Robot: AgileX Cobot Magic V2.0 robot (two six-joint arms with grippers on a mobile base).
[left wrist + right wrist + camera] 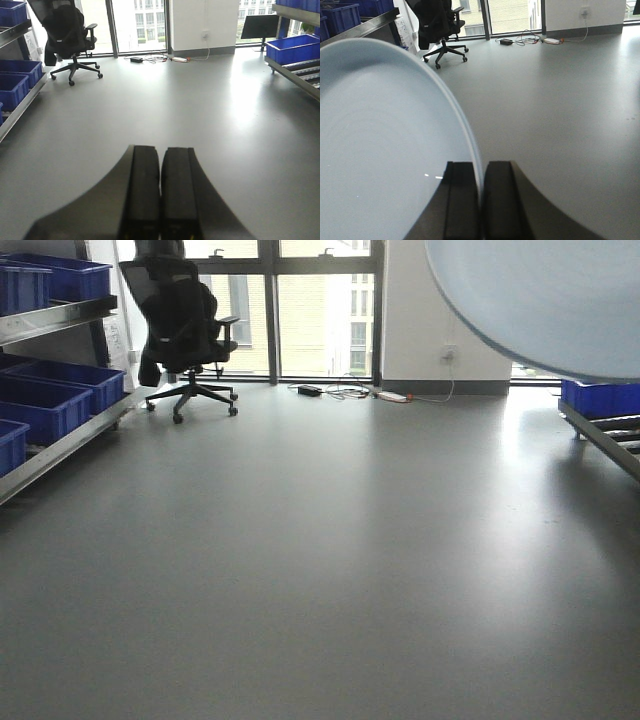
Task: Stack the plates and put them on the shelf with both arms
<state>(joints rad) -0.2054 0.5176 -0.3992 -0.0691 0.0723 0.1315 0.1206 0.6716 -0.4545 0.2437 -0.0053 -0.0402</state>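
Grey floor [320, 570], chair [185, 325] far left; right pincer [481, 200] pinches a pale-blue plate [380, 150] edge-on; left pincer [160, 195] pressed together.

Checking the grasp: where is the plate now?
The plate is pinched by its rim in the right claw, filling the left of the right wrist view; in the front view it hangs top right.

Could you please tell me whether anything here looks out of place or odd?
Nothing looks spilled or damaged. The right gripper pinches one plate by its rim, while the left gripper is shut on nothing and no second plate shows. Loose cables lie on the floor by the window.
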